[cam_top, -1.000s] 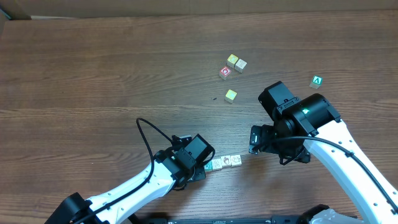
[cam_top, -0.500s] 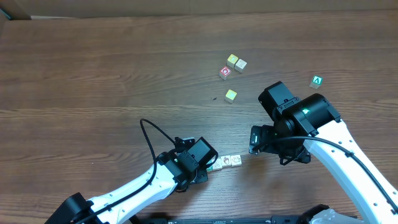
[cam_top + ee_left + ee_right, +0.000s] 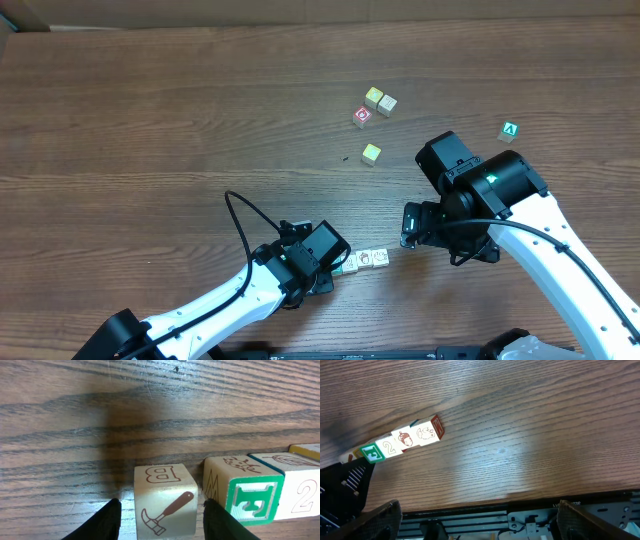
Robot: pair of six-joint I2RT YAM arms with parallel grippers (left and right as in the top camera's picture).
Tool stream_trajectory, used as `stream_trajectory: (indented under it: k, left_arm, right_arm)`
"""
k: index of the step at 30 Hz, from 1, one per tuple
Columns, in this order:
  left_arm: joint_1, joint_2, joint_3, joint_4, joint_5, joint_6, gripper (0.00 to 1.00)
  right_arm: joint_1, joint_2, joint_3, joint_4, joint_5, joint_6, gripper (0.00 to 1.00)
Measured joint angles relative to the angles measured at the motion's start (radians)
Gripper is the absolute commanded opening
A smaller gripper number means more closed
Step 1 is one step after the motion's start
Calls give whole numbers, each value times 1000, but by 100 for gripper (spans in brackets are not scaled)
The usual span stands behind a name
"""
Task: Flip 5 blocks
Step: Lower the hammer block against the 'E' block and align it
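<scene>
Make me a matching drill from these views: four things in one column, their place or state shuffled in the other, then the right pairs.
Things
1. hammer block
2. green A block
3. red-marked block
4. right gripper

Place or state
a. alone, apart from the other blocks
b. between the jaws of the left gripper, not clamped
c. wide open, holding nothing
d. close beside a yellow-topped block

Pairs: 1-b, 2-a, 3-d, 4-c
</scene>
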Motion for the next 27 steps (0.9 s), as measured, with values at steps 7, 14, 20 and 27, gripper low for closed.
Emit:
stream_trajectory:
  k: [7, 14, 20, 27]
  left_arm:
    - [0, 0, 0, 0, -6, 0, 46]
    - [0, -34, 0, -30, -11, 2, 46]
    - [0, -135, 0, -55, -13, 10, 31]
    - [0, -204, 0, -197, -27, -9, 4]
  right_arm:
    - [0, 0, 0, -1, 0, 0, 100]
    - [0, 0, 0, -1, 0, 0, 100]
    - [0, 0, 0, -1, 0, 0, 100]
    - [0, 0, 0, -1, -3, 0, 100]
